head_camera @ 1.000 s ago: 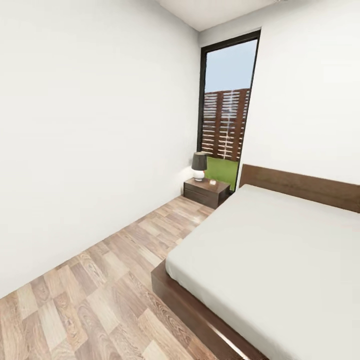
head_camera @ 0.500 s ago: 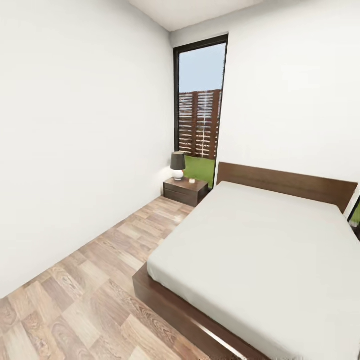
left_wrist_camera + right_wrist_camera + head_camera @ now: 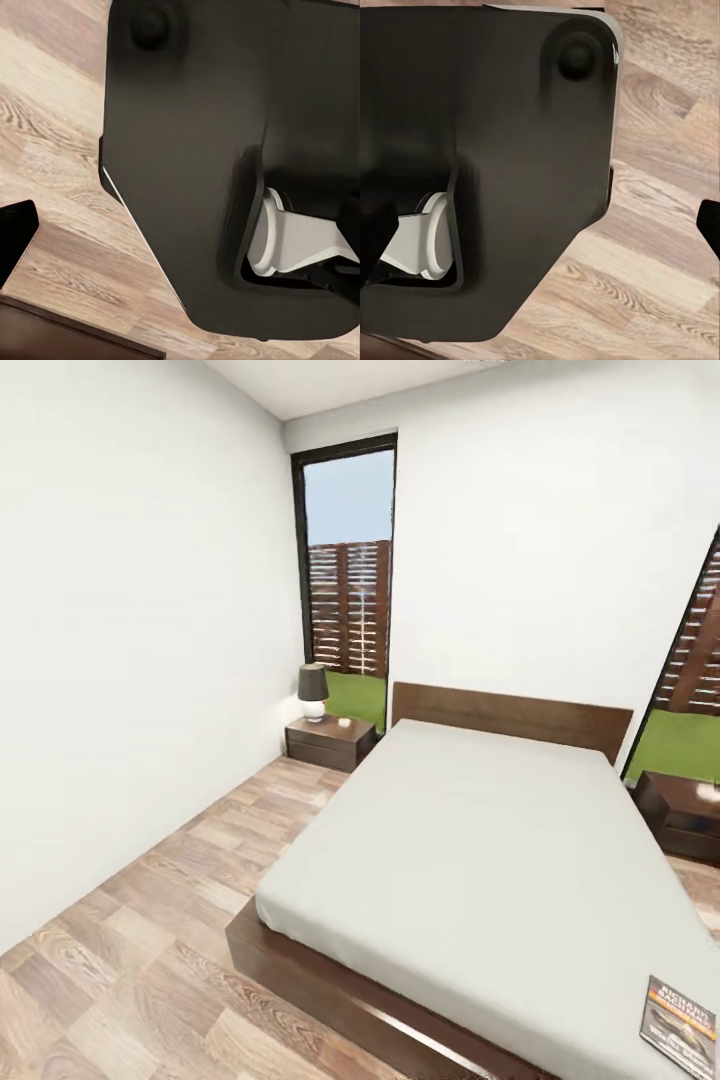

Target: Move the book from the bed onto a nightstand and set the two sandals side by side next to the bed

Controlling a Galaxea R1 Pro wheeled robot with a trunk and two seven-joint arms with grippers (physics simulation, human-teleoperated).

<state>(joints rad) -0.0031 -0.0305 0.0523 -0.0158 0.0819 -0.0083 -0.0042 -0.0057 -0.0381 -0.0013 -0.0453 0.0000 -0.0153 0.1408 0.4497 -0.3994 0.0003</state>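
One book (image 3: 679, 1027) lies on bed (image 3: 480, 860).

You are in a home bedroom: a low bed (image 3: 470, 860) with a bare mattress, a nightstand (image 3: 328, 741) carrying a lamp (image 3: 313, 691), wood-plank floor (image 3: 140, 930), tall window (image 3: 347, 580).

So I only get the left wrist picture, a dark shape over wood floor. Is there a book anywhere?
Observer: Yes. In the head view the book lies flat on the bed, at the near right of the mattress.
Operator: Is there a nightstand for it?
Observer: One nightstand stands left of the headboard, with a lamp on it.
Operator: Just that one?
Observer: No, a second nightstand stands on the bed's right side.
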